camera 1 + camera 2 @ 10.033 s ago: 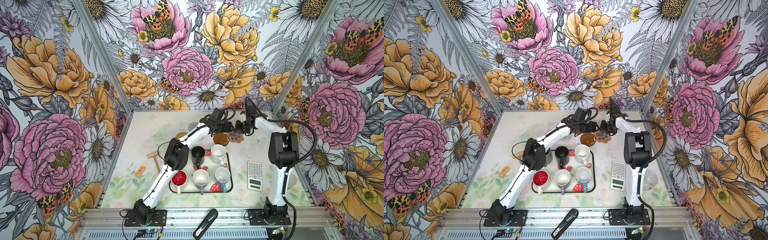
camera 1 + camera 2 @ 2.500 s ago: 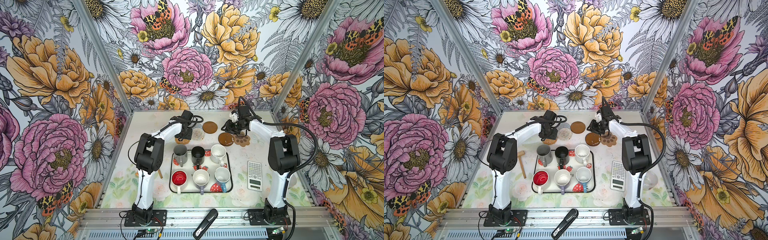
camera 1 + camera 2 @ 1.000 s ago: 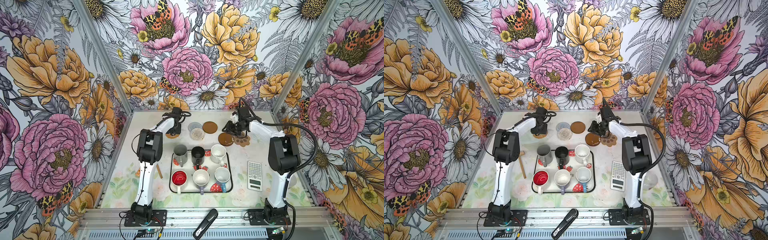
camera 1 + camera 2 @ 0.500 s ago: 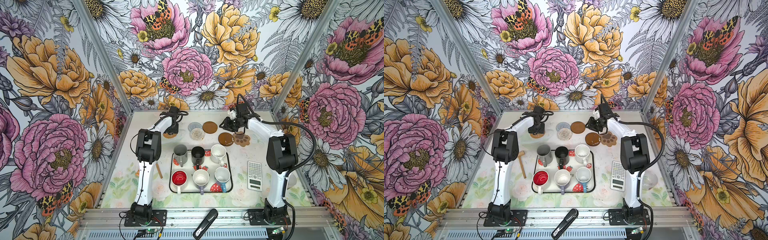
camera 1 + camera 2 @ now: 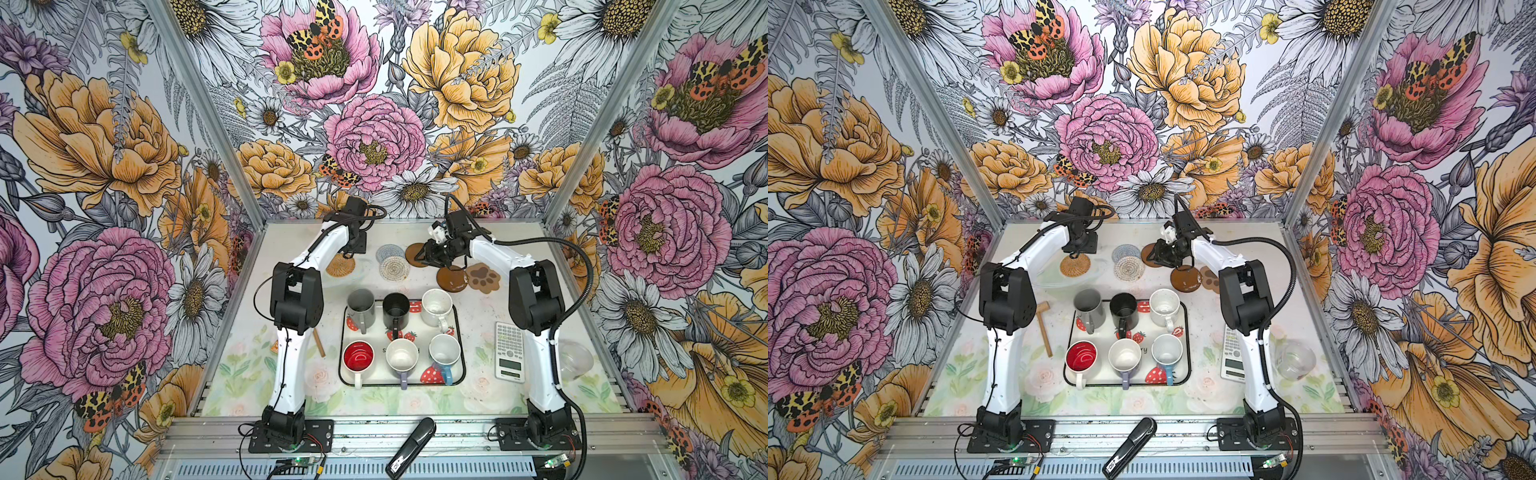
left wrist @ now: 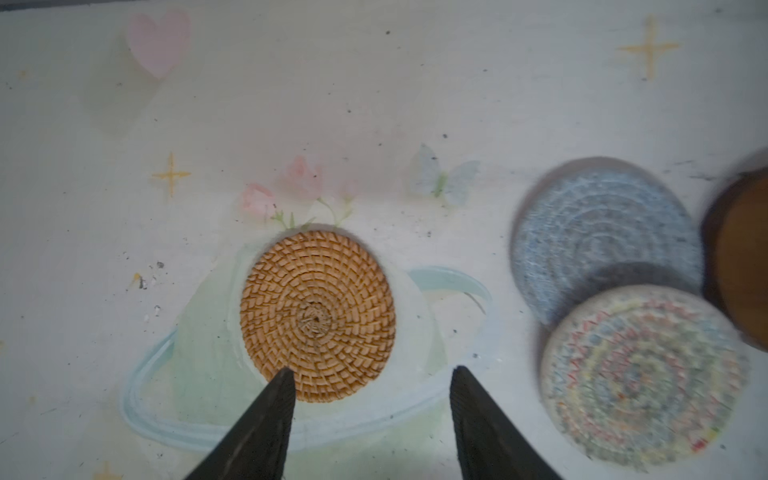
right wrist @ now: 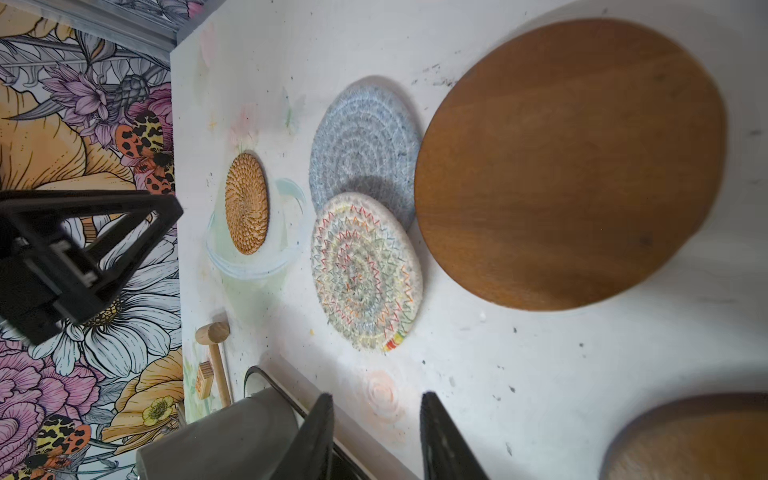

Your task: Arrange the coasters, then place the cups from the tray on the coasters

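Now my left gripper [image 6: 372, 371] is released, jaws apart with nothing between them. In a top view the rattan coaster [image 5: 340, 264] lies flat just at its 7 o'clock. At the rattan's 3 o'clock lie the blue coaster [image 6: 598, 232] and the cream coaster [image 6: 640, 374], the cream overlapping the blue. My right gripper [image 7: 377, 395] is also released and empty above the table [image 7: 519, 353]. One brown disc [image 7: 569, 166] lies at about its 9 o'clock. The second disc [image 5: 452, 279] lies at its 4 o'clock, just beside the paw coaster [image 5: 482, 277]. All six cups [image 5: 396, 309] stand in the tray [image 5: 399, 385], at the coasters' 6 o'clock.
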`<state>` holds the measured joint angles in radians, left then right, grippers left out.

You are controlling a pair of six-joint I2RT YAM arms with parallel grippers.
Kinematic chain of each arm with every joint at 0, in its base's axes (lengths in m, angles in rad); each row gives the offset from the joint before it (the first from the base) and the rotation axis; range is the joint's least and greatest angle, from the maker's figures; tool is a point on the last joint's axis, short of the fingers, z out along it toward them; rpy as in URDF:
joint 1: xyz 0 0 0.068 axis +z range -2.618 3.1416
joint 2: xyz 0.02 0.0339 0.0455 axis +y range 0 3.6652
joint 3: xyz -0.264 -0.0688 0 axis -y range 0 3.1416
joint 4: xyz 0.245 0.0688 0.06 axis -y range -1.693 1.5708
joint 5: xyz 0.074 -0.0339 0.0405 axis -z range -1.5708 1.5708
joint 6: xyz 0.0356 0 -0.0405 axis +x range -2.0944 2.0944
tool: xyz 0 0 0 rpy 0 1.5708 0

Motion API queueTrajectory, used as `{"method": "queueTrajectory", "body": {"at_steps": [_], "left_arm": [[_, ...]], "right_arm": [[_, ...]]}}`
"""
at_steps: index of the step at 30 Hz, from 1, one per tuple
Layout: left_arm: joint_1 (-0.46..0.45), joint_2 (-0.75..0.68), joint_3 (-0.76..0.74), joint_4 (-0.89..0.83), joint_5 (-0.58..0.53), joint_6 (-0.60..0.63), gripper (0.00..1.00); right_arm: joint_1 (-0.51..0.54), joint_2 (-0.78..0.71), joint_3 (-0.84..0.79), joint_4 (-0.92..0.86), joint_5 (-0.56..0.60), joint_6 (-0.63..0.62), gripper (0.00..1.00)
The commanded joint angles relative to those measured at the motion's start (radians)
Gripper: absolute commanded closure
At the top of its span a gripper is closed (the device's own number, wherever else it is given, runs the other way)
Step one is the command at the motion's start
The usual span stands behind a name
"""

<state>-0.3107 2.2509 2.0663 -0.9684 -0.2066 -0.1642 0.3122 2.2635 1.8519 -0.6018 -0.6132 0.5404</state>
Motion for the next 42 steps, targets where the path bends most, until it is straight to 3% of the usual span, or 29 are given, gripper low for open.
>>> {"method": "queueTrajectory", "body": {"at_steps": [1, 16, 34, 39, 42], "left_arm": [[-0.031, -0.012, -0.016, 0.013, 0.113, -0.003, 0.38], [-0.019, 0.094, -0.058, 0.22, 0.446, -0.062, 0.39], [-0.007, 0.152, -0.054, 0.227, 0.471, -0.069, 0.39], [-0.007, 0.146, -0.062, 0.226, 0.483, -0.07, 0.39], [-0.013, 0.139, -0.076, 0.226, 0.483, -0.069, 0.39]], "right_arm": [[0.017, 0.048, 0.067, 0.002, -0.034, 0.017, 0.62], [0.038, 0.149, 0.12, -0.002, -0.017, 0.052, 0.6], [0.039, 0.243, 0.196, -0.027, -0.019, 0.077, 0.59], [0.046, 0.252, 0.205, -0.025, -0.025, 0.082, 0.63], [0.053, 0.255, 0.212, -0.025, -0.032, 0.081, 0.73]]}}
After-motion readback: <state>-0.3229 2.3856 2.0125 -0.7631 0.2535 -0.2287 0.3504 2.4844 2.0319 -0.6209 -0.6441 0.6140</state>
